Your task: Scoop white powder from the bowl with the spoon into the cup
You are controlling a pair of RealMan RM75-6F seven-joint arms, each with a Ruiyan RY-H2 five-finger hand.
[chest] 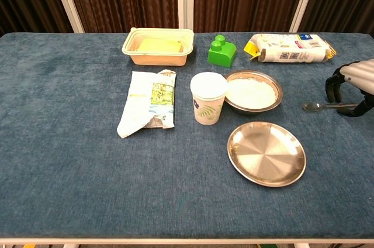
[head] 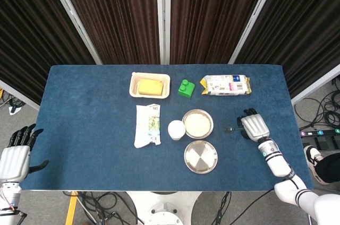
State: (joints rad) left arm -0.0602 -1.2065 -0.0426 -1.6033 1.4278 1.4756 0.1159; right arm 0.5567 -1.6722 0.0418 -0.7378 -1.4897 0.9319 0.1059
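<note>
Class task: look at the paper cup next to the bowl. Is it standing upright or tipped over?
Upright. The cup stands on its base on the table, its round white rim facing up, left of the bowl of white powder.

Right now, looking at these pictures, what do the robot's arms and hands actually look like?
Both hands have pale silver-grey backs and black fingers, the left hand and the right hand alike. Behind the right hand the wrist is white with thin dark rings, widening into a smooth white forearm. Little of the left arm shows.
</note>
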